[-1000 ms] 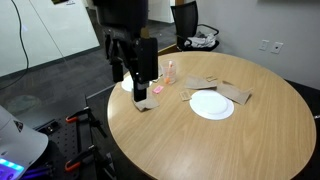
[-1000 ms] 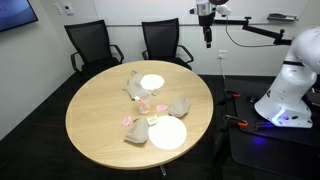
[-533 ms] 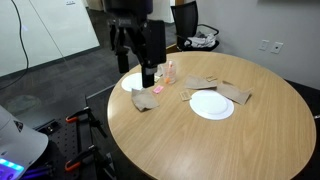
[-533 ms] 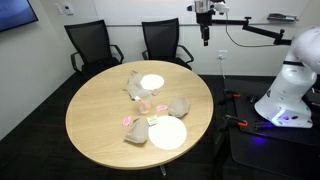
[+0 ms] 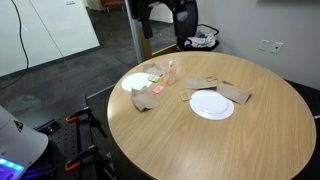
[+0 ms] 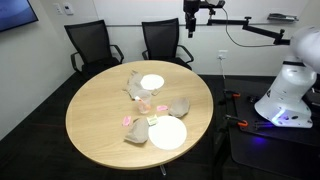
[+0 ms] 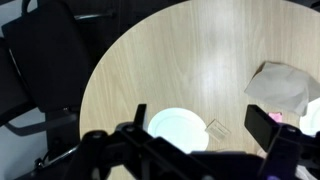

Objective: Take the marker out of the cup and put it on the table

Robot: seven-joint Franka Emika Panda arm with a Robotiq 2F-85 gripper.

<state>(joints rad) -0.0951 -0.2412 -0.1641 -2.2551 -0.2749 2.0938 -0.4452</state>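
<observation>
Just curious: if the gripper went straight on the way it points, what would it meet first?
Probably the white plate, or the table beside it; the open gripper points down from high up, so depth is unclear.

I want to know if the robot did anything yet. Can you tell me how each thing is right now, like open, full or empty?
Marker: stands inside the cup, not out yet.
Cup: upright on the table, holding the marker.
Gripper: high above the table, fingers open, holding nothing.
Nearer white plate: empty.
Farther white plate: empty.
Brown paper napkins: crumpled.
Chairs: empty, except for a crumpled cloth or bag on one.
</observation>
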